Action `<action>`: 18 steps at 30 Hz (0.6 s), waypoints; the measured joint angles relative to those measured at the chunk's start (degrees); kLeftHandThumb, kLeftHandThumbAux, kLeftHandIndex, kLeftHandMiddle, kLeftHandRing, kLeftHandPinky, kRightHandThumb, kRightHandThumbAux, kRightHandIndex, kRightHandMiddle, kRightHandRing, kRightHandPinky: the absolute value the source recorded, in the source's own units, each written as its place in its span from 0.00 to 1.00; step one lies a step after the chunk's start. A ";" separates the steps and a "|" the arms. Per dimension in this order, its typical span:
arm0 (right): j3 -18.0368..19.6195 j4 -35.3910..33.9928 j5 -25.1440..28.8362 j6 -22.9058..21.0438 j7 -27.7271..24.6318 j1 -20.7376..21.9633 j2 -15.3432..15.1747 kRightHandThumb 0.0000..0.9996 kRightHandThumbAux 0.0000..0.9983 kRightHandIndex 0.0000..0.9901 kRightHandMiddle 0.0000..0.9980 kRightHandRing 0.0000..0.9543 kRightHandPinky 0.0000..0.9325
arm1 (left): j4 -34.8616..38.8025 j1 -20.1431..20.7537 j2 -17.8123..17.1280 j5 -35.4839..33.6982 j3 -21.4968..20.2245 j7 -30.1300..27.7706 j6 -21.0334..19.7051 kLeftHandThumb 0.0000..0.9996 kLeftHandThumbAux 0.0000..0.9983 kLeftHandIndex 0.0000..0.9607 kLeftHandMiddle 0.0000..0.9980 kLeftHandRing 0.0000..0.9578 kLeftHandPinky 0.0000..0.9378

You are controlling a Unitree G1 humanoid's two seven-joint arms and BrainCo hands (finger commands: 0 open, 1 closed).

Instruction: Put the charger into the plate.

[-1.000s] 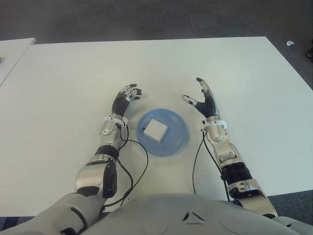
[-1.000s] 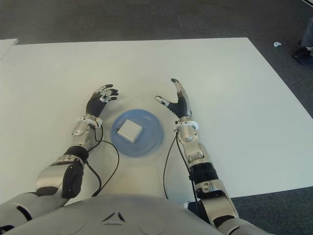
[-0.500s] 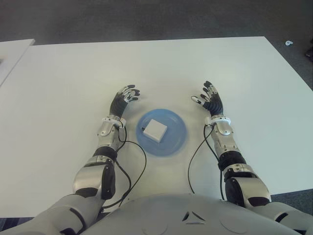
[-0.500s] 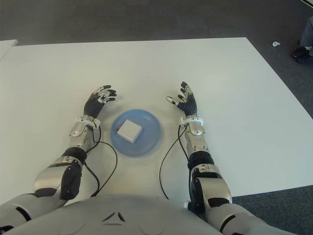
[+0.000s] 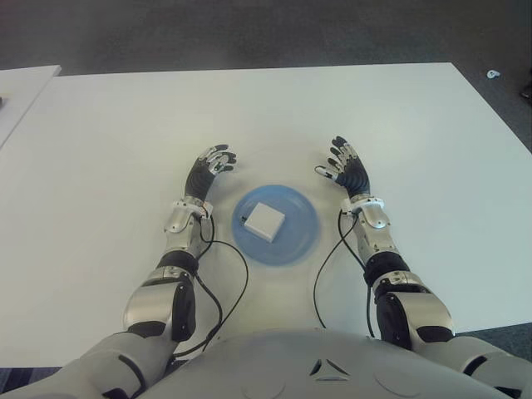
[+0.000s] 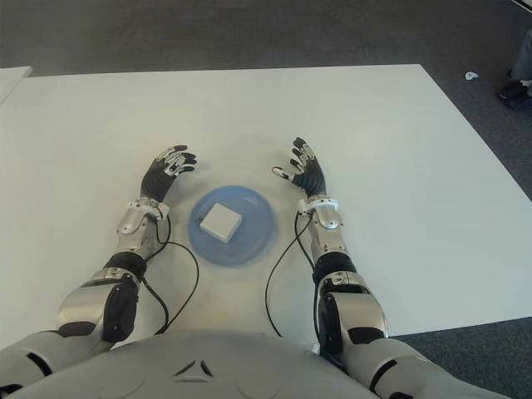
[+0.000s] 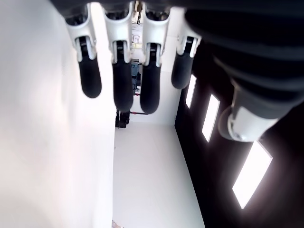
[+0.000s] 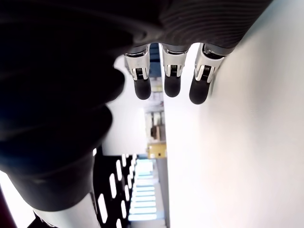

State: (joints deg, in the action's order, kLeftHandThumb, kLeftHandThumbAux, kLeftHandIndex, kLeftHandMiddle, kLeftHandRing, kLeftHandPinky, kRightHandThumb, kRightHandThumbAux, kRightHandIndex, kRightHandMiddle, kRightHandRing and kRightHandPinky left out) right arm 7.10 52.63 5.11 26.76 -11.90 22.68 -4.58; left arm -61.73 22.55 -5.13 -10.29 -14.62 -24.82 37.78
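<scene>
1. My left hand [image 5: 212, 164] shows on the table [image 5: 108, 150] just left of the plate, beyond its far-left rim. The fingers are loosely extended and hold nothing; the left wrist view shows four fingertips [image 7: 122, 90] hanging free with mostly white surface and a dark area with bright lights past them.

2. The plate [image 5: 304, 241] is blue, shallow and round, and sits between my two forearms, close in front of the torso.

3. The charger [image 5: 265, 219] is a white squarish block lying flat inside the plate, a bit left of its centre, with a small dark bit at its left edge. I can't tell whether that is a port or a plug. Neither hand touches it.

4. Handling, my guess: a rigid plastic shell, light, smooth-sided and a bit slippery, not fragile. If I had to regrip, I'd pinch across two opposite flat sides with thumb against fingers, coming from above so the raised rim doesn't block the fingers. The flat top gives nothing to hold.

5. My right hand [image 5: 347, 169] shows just right of the plate, near its far-right rim, fingers spread and empty. The right wrist view shows fingertips [image 8: 172, 80] open, nothing in the palm.

6. Task looks done to me: the charger is in the plate and both hands are clear of it.
</scene>
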 measured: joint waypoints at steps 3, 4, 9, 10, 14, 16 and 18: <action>0.62 1.44 0.57 0.67 -1.46 0.55 -0.24 0.00 0.91 0.01 0.01 0.00 0.01 | 0.01 -0.03 -0.04 -0.02 -0.01 0.00 0.01 0.08 0.59 0.29 0.37 0.37 0.36; 0.75 1.85 0.73 0.87 -1.85 0.72 -0.33 0.00 0.91 0.01 0.01 0.00 0.01 | 0.01 -0.03 -0.07 -0.03 -0.02 0.00 0.01 0.08 0.59 0.29 0.37 0.37 0.36; 0.97 3.52 0.88 1.46 -2.93 1.59 -0.51 0.00 0.92 0.01 0.01 0.00 0.02 | 0.00 0.00 -0.27 -0.01 -0.06 0.26 -0.21 0.08 0.58 0.25 0.34 0.34 0.31; 1.01 3.81 0.89 1.48 -3.07 1.83 -0.57 0.00 0.92 0.01 0.01 0.00 0.02 | -0.01 0.02 -0.35 0.04 -0.06 0.56 -0.29 0.08 0.57 0.24 0.33 0.32 0.29; 1.15 4.86 0.89 1.62 -3.60 2.38 -0.76 0.00 0.91 0.01 0.01 0.00 0.03 | -0.13 0.04 -0.89 0.23 -0.06 1.85 -0.60 0.09 0.56 0.18 0.27 0.27 0.23; 1.20 5.29 0.91 1.68 -3.90 2.53 -0.87 0.00 0.90 0.01 0.01 0.00 0.03 | -0.19 0.04 -1.17 0.26 -0.06 2.48 -0.68 0.10 0.56 0.17 0.25 0.25 0.22; 1.22 5.59 0.92 1.69 -4.14 2.67 -0.97 0.00 0.89 0.01 0.01 0.00 0.03 | -0.23 0.04 -1.40 0.27 -0.05 2.97 -0.73 0.11 0.55 0.13 0.21 0.21 0.19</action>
State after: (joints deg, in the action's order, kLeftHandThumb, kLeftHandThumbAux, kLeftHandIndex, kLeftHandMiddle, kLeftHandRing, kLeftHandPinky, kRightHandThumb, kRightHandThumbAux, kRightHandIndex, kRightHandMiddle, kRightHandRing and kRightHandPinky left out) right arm 8.32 58.21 6.03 28.45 -16.03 25.35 -5.54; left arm -61.96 22.59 -6.53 -10.02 -14.67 -21.84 37.06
